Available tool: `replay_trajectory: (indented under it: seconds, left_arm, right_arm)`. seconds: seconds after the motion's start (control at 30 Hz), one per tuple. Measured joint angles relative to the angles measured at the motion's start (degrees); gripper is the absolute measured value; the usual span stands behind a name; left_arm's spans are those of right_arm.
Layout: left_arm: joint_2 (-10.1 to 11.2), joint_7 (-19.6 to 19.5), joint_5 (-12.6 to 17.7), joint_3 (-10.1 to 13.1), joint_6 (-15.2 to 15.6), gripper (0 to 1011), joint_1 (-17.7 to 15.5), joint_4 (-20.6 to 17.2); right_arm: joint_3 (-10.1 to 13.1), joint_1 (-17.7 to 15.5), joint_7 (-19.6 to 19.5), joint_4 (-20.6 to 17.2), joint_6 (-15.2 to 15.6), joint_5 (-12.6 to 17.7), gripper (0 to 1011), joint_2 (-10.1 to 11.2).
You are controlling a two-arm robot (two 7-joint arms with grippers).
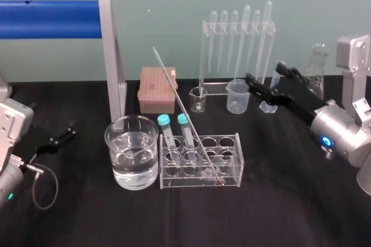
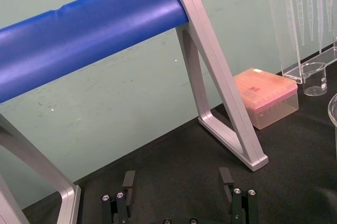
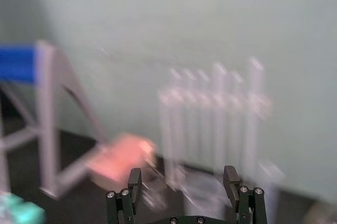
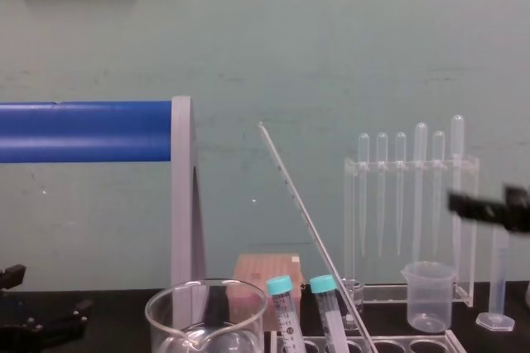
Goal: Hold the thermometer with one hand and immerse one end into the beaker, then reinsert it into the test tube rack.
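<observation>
Currently the long thin glass thermometer (image 1: 186, 113) leans in the clear test tube rack (image 1: 227, 182) just beside the wide glass beaker (image 1: 131, 153). Black right claw (image 3: 182, 174) and left claw (image 2: 177, 174), by the table's (image 1: 261, 215) side edges, both spread wide, empty.

My head camera looks forward and down over the whole bench (image 1: 278, 212), the beaker (image 1: 131, 160) and test tube rack (image 1: 197, 181) near, the pipette stand (image 1: 237, 25) far. My chest camera sits lower, facing level across to the wall (image 4: 331, 38); both share the blue bar (image 4: 83, 131), the thermometer (image 4: 302, 212) and the pipette stand. My left wrist camera looks past my left hand (image 2: 177, 178), close to the blue bar; my right wrist camera faces the pipette stand over my right hand (image 3: 182, 175).
</observation>
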Motion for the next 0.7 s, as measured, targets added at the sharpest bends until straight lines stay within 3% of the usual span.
replay_trajectory:
  seconds: [0.13,0.33,0.7]
  left_arm:
    - [0.0,0.0,0.0,0.0,0.0,1008,0.0,0.0]
    - [0.0,0.0,0.0,0.0,0.0,1008,0.0,0.0]
    - [0.0,0.0,0.0,0.0,0.0,1008,0.0,0.0]
  right_arm:
    - [0.0,-1.29,-4.58,1.04,3.19,-3.0,1003,0.19]
    - [-0.6,-1.8,-6.69,3.22,5.53,-5.87,1003,-0.3]
    - [-0.54,-1.84,-6.77,3.03,5.54,-5.8,1003,-0.25]
